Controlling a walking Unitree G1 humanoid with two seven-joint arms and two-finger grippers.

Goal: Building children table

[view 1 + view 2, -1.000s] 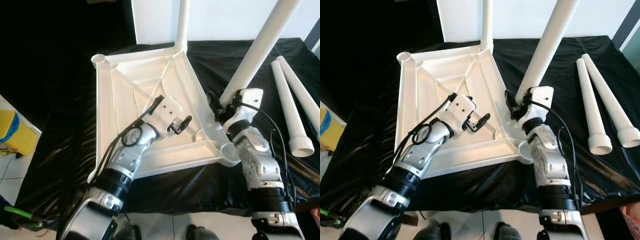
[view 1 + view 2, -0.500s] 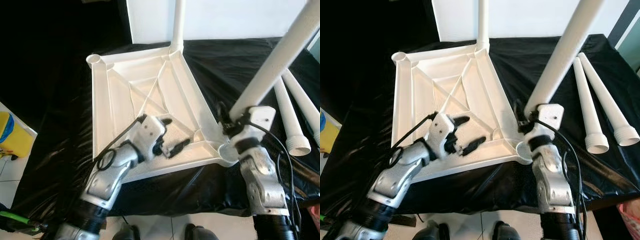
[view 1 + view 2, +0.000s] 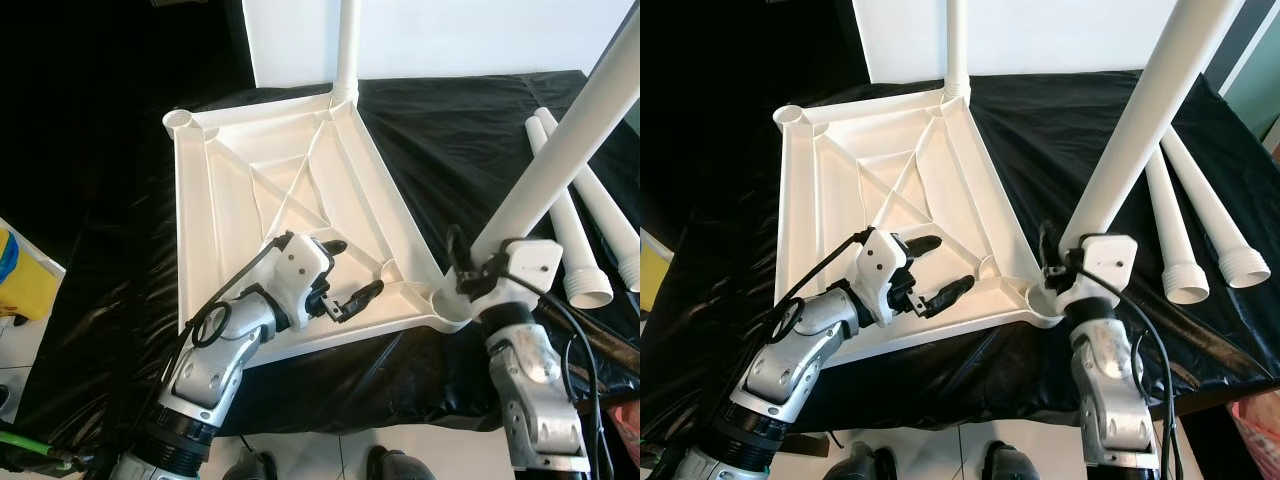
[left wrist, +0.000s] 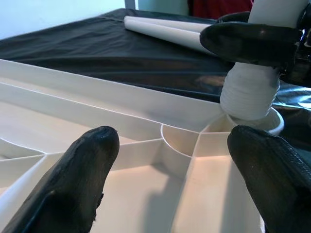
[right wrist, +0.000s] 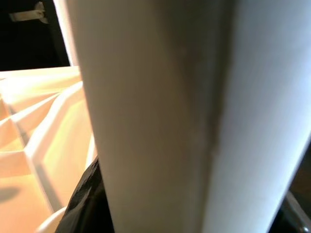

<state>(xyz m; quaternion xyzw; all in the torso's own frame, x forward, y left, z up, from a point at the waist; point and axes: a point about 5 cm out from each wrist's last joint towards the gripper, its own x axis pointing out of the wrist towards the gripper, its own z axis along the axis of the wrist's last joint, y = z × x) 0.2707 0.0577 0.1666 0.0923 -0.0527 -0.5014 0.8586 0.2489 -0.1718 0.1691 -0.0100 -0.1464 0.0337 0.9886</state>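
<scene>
The white table top [image 3: 220, 210] lies upside down on the black cloth. One white leg [image 3: 348, 45] stands in its far corner socket. My right gripper [image 3: 478, 262] is shut on a second white leg [image 3: 560, 150], low on the tube. That leg's threaded end [image 4: 250, 94] sits in the near right corner socket [image 3: 448, 308], and the leg leans to the right. My left gripper [image 3: 352, 268] is open just above the near rim of the table top, left of that socket, holding nothing. The held leg [image 5: 170, 116] rises close before the right wrist camera.
Two loose white legs [image 3: 575, 215] lie side by side on the black cloth at the right. A white panel [image 3: 290, 40] stands behind the table. A yellow box [image 3: 20, 285] sits on the floor at the left. The cloth's front edge drops away just under my arms.
My right gripper has carried the leg's lower end along the rim to the near right corner socket. My left gripper has drawn back toward the near edge and spread its fingers wider. The camera shifted.
</scene>
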